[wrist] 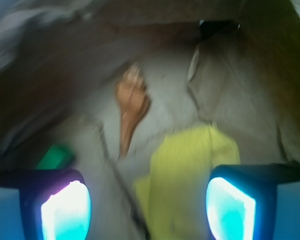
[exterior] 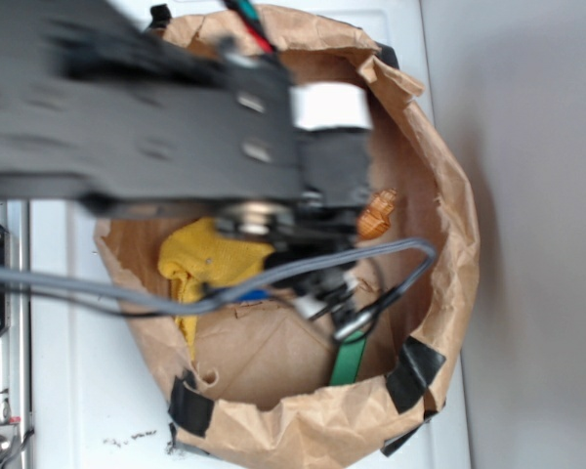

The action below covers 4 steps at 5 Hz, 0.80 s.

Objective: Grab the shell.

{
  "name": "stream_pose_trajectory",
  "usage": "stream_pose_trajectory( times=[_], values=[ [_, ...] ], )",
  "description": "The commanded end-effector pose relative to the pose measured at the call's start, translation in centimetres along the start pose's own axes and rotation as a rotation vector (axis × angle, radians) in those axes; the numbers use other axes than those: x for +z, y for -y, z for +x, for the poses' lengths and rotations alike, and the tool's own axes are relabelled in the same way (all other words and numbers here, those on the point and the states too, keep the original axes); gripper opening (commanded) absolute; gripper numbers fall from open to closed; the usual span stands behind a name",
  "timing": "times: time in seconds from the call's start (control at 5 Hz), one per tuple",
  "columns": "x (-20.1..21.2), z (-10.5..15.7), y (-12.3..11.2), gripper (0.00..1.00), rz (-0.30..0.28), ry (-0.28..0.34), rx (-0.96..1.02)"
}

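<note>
The amber-orange shell (exterior: 377, 215) lies on the floor of a brown paper bag, at its right side, partly hidden by my arm. In the wrist view the shell (wrist: 131, 102) lies ahead of my gripper and slightly left, wide end far, thin point toward me. My gripper (wrist: 147, 200) is open and empty, above the bag floor and short of the shell. Its fingers (wrist: 65, 210) stand wide apart. In the exterior view the gripper (exterior: 324, 293) hangs inside the bag, left of and nearer than the shell. The wrist view is blurred.
A crumpled yellow cloth (exterior: 210, 259) lies at the bag's left and under my right finger in the wrist view (wrist: 190, 170). A flat green block (exterior: 349, 362) leans at the near wall, also seen in the wrist view (wrist: 55, 156). The paper bag's rolled rim (exterior: 454, 195) rings everything.
</note>
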<state>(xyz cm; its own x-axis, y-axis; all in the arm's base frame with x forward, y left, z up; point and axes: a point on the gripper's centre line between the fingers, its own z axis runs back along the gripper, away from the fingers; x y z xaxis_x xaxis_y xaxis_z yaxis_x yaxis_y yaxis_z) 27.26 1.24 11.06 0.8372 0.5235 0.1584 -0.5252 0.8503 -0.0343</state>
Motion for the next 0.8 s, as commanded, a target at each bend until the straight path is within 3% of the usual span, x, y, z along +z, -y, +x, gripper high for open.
stream_pose_trajectory(
  times=[0.0,0.2,0.4,0.6],
  values=[
    [-2.1,2.0,1.8,1.00,0.032,0.126,-0.040],
    [-3.5,3.7,2.2,1.00,0.052,0.152,-0.030],
    [-4.7,5.1,1.9,1.00,0.054,0.133,-0.024],
    [-5.4,5.1,1.2,1.00,0.060,0.145,-0.036]
  ],
)
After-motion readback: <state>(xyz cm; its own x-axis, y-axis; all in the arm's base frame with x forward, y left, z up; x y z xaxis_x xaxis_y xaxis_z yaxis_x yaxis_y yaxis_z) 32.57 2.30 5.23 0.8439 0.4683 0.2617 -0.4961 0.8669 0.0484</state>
